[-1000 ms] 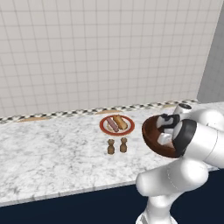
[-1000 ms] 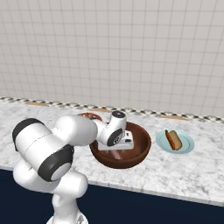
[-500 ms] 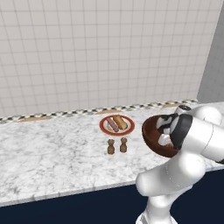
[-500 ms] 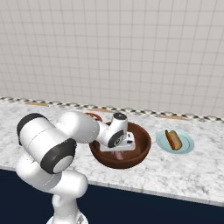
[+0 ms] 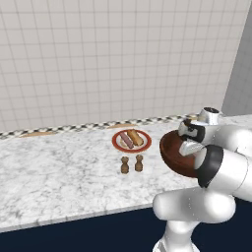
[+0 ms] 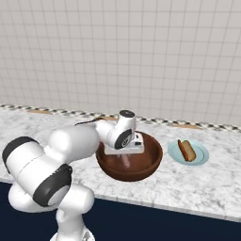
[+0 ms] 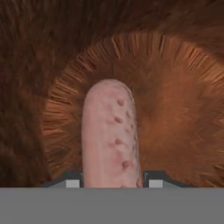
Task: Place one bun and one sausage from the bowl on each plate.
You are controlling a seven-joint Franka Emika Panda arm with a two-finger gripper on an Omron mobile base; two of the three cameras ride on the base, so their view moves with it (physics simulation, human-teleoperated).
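A pale pink sausage (image 7: 109,135) is lifted off the floor of the dark reddish-brown bowl (image 7: 183,100). My gripper (image 7: 111,181) reaches down into the bowl (image 6: 141,170) and is shut on the sausage's near end, one fingertip (image 7: 72,180) against each side. From the left base view, my hand (image 5: 191,140) hangs over the bowl (image 5: 170,150) with the fingers hidden inside it. The red-rimmed plate (image 5: 116,143) holds a bun (image 5: 135,137) and a sausage (image 5: 126,141). A bun (image 6: 187,149) rests on the teal-rimmed plate (image 6: 201,159), right of the bowl.
Two small brown shakers (image 5: 125,165) (image 5: 139,163) stand on the marble counter (image 5: 59,172) in front of the red-rimmed plate. A tiled wall (image 6: 141,56) backs the counter, and the counter's front edge (image 6: 188,207) runs just before the bowl.
The jaws have gone from wide open to closed on the sausage. The hand has dipped into the bowl and risen again, and the plates and shakers have not moved.
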